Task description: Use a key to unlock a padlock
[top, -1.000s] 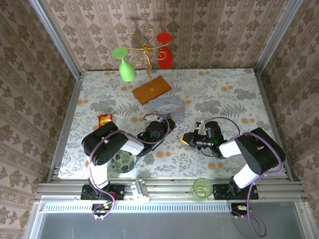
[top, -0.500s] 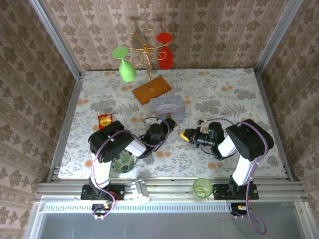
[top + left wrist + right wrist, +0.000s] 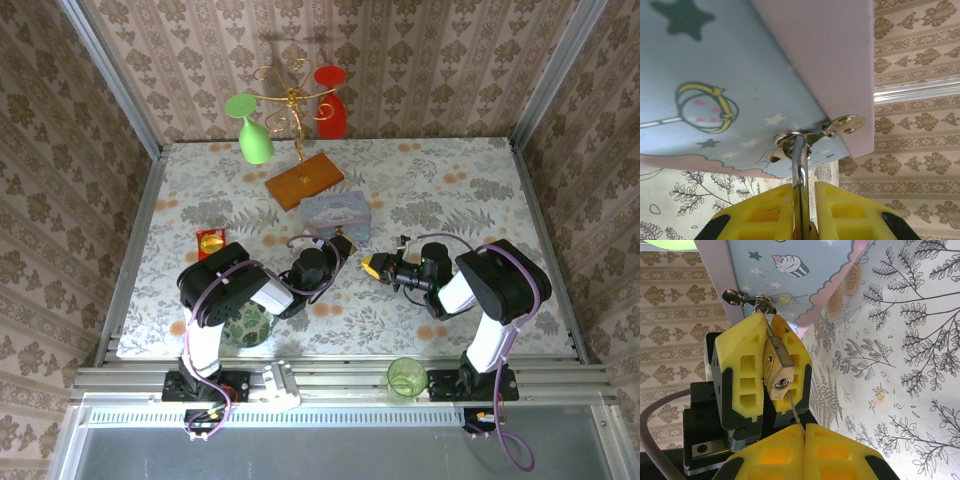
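The right gripper (image 3: 804, 432), pressed together on the key (image 3: 793, 410), has been brought left to the padlock (image 3: 777, 371) pinched by the left gripper (image 3: 801, 200); insertion is judged imminent.

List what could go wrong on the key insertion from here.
1. The key is a thin blade pinched only at its end by the right gripper. Its tip looks slightly off the keyhole, so it may skid or pivot in the grip.
2. The padlock, held by the left gripper, hangs from the latch of the tin. Pushing could twist it or shove the tin.
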`<state>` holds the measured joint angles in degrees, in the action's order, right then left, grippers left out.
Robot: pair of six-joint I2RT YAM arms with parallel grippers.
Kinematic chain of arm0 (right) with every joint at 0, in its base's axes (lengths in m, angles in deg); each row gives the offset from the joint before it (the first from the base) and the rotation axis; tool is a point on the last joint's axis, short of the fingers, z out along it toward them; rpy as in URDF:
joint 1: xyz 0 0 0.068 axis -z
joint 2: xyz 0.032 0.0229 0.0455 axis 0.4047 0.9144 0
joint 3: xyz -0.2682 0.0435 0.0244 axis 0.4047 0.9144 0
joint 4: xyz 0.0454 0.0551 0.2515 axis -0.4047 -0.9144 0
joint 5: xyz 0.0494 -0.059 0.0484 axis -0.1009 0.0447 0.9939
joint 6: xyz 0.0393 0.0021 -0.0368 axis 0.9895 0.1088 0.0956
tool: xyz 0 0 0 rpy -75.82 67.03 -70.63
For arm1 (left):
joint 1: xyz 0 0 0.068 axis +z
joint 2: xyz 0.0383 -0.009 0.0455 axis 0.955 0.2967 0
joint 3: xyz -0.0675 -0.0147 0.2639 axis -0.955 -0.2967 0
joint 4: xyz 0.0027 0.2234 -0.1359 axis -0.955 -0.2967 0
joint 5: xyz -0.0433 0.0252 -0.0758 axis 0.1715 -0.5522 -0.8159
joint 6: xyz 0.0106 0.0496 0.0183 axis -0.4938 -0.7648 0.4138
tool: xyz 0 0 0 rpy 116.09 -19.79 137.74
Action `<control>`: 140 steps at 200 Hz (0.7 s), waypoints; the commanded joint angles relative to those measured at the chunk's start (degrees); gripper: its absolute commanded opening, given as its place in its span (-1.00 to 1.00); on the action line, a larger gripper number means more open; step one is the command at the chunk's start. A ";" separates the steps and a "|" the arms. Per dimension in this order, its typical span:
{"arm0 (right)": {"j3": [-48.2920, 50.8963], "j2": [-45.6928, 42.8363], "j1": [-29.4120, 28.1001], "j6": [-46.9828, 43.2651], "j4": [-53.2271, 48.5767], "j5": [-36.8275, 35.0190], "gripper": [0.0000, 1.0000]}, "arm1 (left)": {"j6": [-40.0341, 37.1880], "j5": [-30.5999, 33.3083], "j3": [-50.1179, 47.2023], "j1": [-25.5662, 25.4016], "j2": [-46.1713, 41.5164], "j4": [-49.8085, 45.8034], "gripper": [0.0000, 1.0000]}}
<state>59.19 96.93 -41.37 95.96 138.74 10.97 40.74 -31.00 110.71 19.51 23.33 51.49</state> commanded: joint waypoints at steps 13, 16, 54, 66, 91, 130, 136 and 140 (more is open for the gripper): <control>-1.52 0.25 0.56 0.82 2.12 0.58 -1.00 | 0.81 -1.38 1.90 -0.41 0.05 6.46 -1.00; -1.68 0.32 0.56 0.81 2.11 0.66 -1.00 | 0.65 -1.57 1.97 -0.45 -0.02 6.46 -1.00; -2.67 -0.31 0.97 1.28 2.11 2.10 -1.00 | 0.93 -1.75 1.24 -0.33 0.19 6.46 -1.00; -1.94 -0.89 1.08 1.06 1.93 2.52 -1.00 | 0.94 -1.23 0.66 -0.30 0.21 6.54 -1.00; 0.05 -0.53 1.23 0.48 0.30 2.16 -1.00 | 0.77 -1.75 1.71 -0.19 0.53 6.47 -1.00; 1.45 0.03 1.21 -0.42 1.60 1.96 -1.00 | 0.20 -1.53 3.03 -0.60 1.09 6.34 -1.00; 1.49 -0.63 1.23 -0.41 1.63 2.13 -1.00 | 0.28 -1.43 2.91 -0.63 1.15 6.26 -1.00; 1.39 -1.11 1.13 -0.42 1.53 2.22 -1.00 | 0.59 -1.43 2.82 -0.58 1.24 6.37 -1.00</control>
<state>60.22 97.06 -40.52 96.94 138.69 12.30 41.11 -32.05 112.04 19.38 24.20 53.19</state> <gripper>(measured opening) 0.065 0.153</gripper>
